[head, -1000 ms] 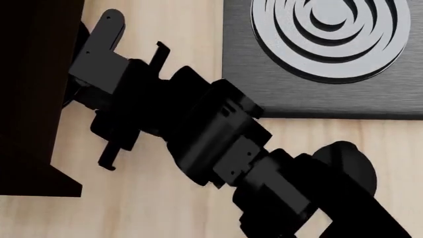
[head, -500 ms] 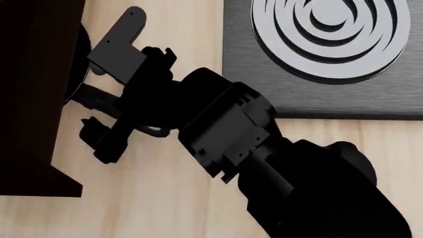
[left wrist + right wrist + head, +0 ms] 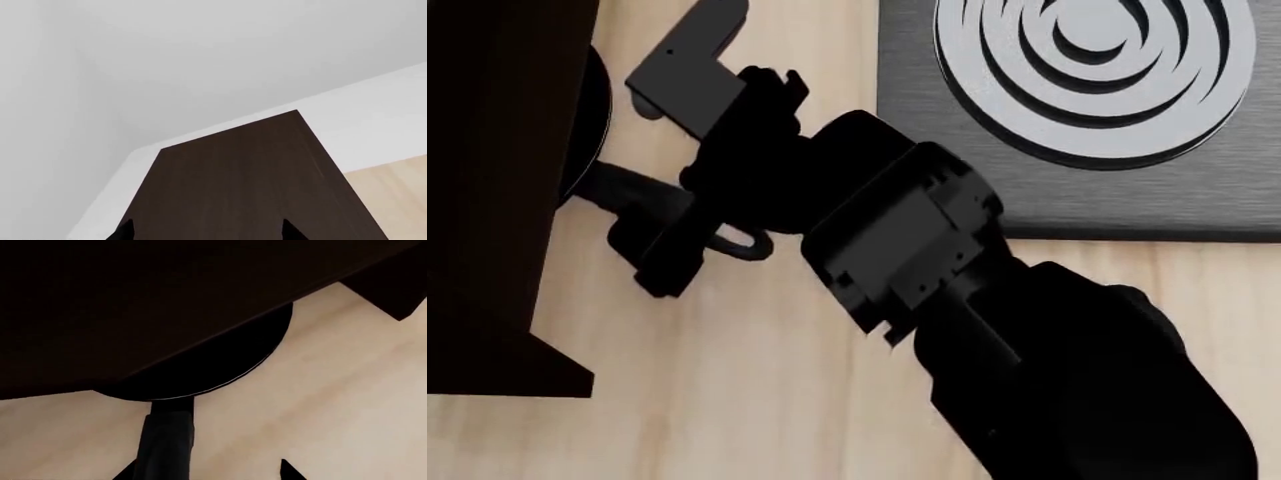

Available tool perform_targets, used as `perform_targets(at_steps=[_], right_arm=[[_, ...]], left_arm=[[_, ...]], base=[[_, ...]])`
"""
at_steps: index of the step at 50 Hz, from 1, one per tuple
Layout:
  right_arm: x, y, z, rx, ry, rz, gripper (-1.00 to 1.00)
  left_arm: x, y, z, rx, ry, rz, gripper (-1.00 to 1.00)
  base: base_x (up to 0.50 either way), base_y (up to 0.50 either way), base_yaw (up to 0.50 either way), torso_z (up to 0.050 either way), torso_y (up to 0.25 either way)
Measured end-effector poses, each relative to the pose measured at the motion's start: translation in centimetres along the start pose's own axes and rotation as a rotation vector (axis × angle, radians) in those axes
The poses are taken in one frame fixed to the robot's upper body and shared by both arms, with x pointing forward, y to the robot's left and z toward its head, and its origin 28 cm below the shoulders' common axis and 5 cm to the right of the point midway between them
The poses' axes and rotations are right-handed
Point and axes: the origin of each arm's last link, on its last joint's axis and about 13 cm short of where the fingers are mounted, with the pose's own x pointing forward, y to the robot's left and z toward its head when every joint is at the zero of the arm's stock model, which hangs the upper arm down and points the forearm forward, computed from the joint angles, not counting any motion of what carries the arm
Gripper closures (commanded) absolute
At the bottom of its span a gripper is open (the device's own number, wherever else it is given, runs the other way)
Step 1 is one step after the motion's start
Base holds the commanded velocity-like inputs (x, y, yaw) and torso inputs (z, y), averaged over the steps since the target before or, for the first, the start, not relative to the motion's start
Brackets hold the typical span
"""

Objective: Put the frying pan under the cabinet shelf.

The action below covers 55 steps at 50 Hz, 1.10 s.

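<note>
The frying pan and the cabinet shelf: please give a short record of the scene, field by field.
frying pan: round body mostly hidden under the cabinet shelf, handle sticking out
cabinet shelf: dark brown, at the head view's left
right hand: over the pan handle; grip cannot be told
left hand: only finger tips show, near the shelf's top
hob: black, grey rings, behind the right arm
surface: light wood

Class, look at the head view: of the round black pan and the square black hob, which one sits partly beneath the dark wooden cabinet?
The frying pan: its round body is tucked under the cabinet, handle sticking out. The hob lies apart, fully uncovered.
</note>
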Motion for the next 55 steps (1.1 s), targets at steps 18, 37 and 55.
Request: perform_targets(at_steps=[18, 37, 55], right_arm=[[-2.0, 0.4, 1.1, 0.016, -0.018, 0.001, -1.00], [-4.4, 2.2, 1.2, 0.023, -0.012, 0.035, -1.00], [-7.9, 3.2, 2.6, -0.029, -0.077, -0.018, -1.00]], left_arm=[[0.6, -0.1, 0.3, -0.008, 0.011, -0.012, -1.00], [0.9, -0.1, 0.6, 0.006, 0.024, -0.016, -1.00], [0.9, 0.0, 0.8, 0.008, 0.031, -0.016, -1.00]], base=[[0.01, 0.00, 0.00, 0.000, -0.005], [0.00, 0.00, 0.00, 0.000, -0.002], [0.00, 0.00, 0.00, 0.000, -0.001]])
